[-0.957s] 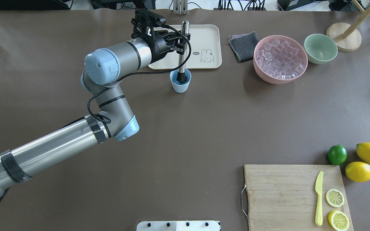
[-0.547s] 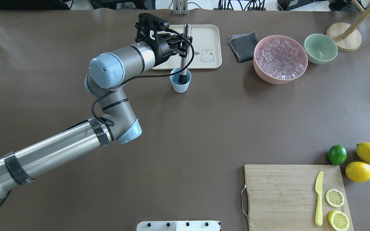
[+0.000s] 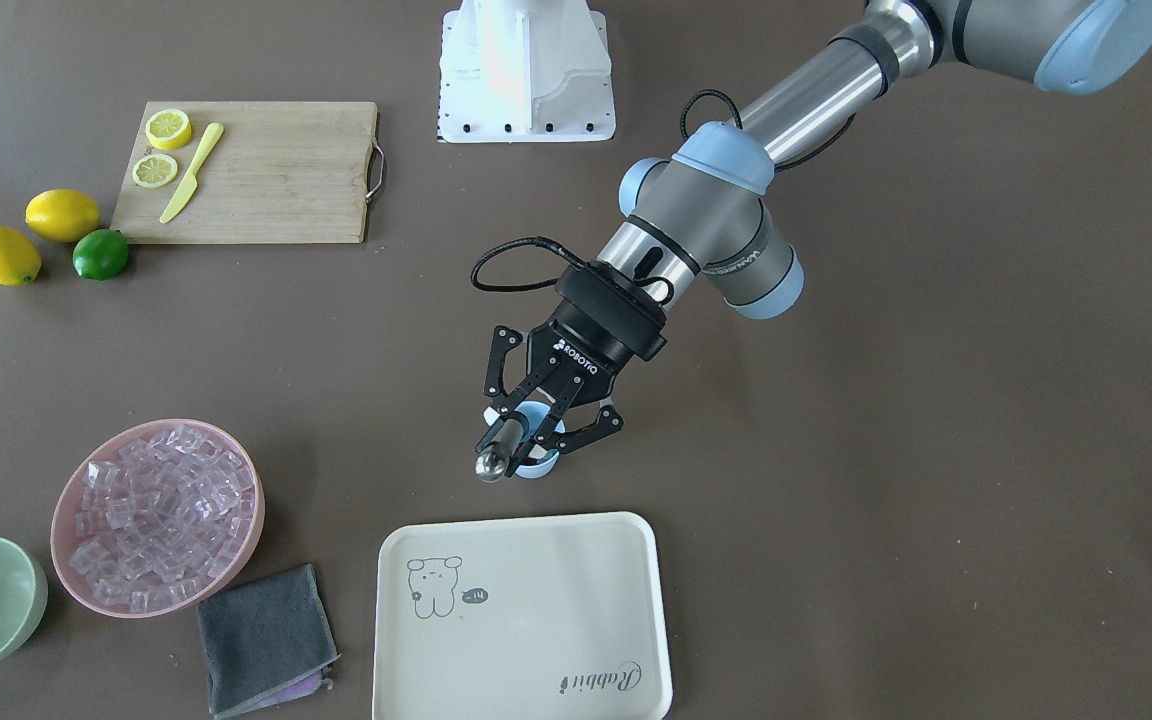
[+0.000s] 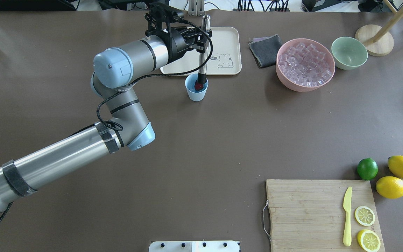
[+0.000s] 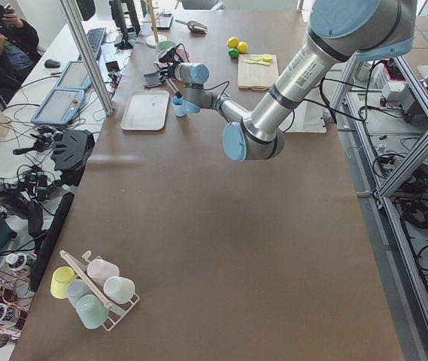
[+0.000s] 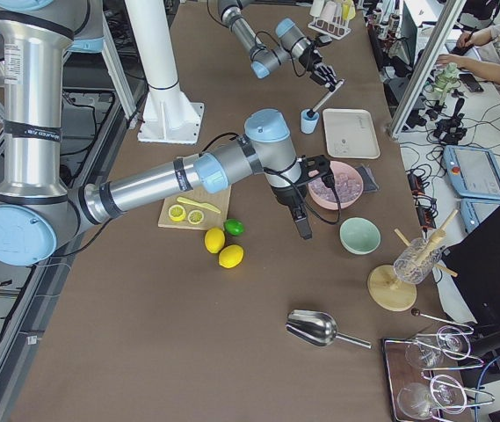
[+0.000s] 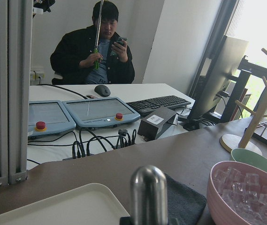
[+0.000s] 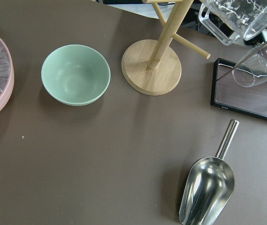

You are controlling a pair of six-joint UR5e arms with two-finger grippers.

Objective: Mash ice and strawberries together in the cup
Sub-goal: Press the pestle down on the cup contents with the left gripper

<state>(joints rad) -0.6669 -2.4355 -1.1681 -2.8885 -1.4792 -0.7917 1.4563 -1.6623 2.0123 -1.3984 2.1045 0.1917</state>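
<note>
The left gripper (image 4: 202,38) has its fingers clamped narrow on the shaft of a steel muddler (image 4: 202,59), gripping it in the upper part. The muddler stands clearly tilted. Its rounded top is up and leans toward the cream tray (image 4: 222,38), and its dark foot is down inside the cup (image 4: 196,93). The cup sits upright on the brown table, just beside the tray's edge on the robot's side.

At the muddler's foot a dark-red bit shows against the blue inside, which I take to be the strawberries (image 4: 198,85). It is small and partly covered by the tool. Whether any cubes are in the cup I cannot make out. The ice (image 4: 304,64) I can see is heaped in the pink bowl (image 4: 304,88), well apart to the robot's right.

From across the table the gripper covers only the middle of the cup, leaving its blue rim and body showing around the fingers. The left wrist camera catches just the muddler's domed steel top, with the rest cut off at the bottom edge.

The right gripper (image 6: 303,230) hangs near the pink bowl, its fingers wide open. Its wrist camera looks down on a pale-green bowl (image 8: 75,74) and a steel scoop (image 8: 207,190).
</note>
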